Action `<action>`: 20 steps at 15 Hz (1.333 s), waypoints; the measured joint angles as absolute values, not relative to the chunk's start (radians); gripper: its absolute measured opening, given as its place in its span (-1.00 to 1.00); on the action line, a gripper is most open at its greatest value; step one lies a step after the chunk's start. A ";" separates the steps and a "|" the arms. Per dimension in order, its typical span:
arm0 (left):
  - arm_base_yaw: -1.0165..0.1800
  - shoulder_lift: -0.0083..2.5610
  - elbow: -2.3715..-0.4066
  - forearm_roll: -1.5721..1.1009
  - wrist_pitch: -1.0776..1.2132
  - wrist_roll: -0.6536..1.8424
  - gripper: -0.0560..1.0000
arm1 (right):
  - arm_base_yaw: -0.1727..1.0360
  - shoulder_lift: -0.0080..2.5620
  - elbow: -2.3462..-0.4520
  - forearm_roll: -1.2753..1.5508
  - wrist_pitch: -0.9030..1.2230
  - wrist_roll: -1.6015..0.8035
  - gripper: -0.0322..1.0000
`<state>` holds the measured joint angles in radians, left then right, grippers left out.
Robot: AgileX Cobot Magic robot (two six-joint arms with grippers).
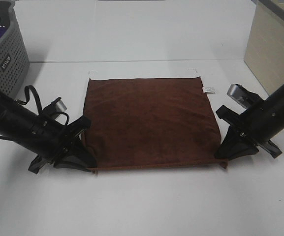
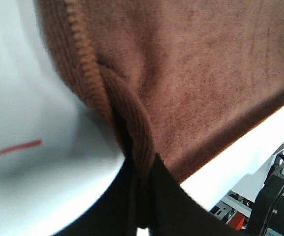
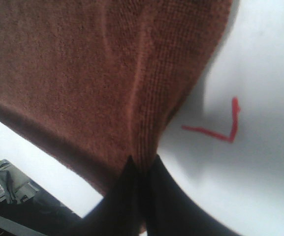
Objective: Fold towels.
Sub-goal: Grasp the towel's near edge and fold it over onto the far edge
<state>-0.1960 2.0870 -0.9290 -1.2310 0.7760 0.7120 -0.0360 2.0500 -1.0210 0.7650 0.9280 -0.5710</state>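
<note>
The dark reddish-brown towel (image 1: 149,123) lies flat on the white table, with its small white tag (image 1: 208,89) at the far right edge. My left gripper (image 1: 86,164) is shut on the towel's near left corner; the left wrist view shows the hem (image 2: 137,132) pinched between the black fingers (image 2: 171,206). My right gripper (image 1: 221,156) is shut on the near right corner; the right wrist view shows the towel (image 3: 82,64) pinched between the black fingers (image 3: 171,206). Both corners are held at table height.
A grey perforated basket (image 1: 6,54) with purple cloth inside stands at the far left. A beige cabinet (image 1: 272,44) stands at the far right. Red marks are on the table (image 3: 220,130), (image 2: 14,149). White table surrounds the towel.
</note>
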 joint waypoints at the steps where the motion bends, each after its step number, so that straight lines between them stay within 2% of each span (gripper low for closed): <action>1: -0.197 2.057 -0.891 -1.218 0.776 0.691 -0.87 | -0.036 2.013 -0.980 0.765 0.932 -0.554 -0.90; 5: -0.199 1.996 -0.772 -1.187 0.795 0.634 -0.87 | -0.035 1.926 -0.842 0.742 0.949 -0.514 -0.90; 7: -0.200 1.970 -0.769 -1.183 0.798 0.631 -0.87 | -0.035 1.923 -0.849 0.740 0.950 -0.506 -0.90; 11: -0.200 1.906 -0.839 -1.172 0.790 0.614 -0.87 | -0.035 1.919 -0.980 0.723 0.974 -0.500 -0.90; 20: -0.199 1.975 -1.214 -1.056 0.642 0.548 -0.87 | -0.009 2.020 -1.376 0.732 0.954 -0.499 -0.90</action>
<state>-0.1990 1.9750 -1.2140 -1.0560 0.6420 0.5480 -0.0090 2.0200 -1.3760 0.7320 0.9540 -0.4990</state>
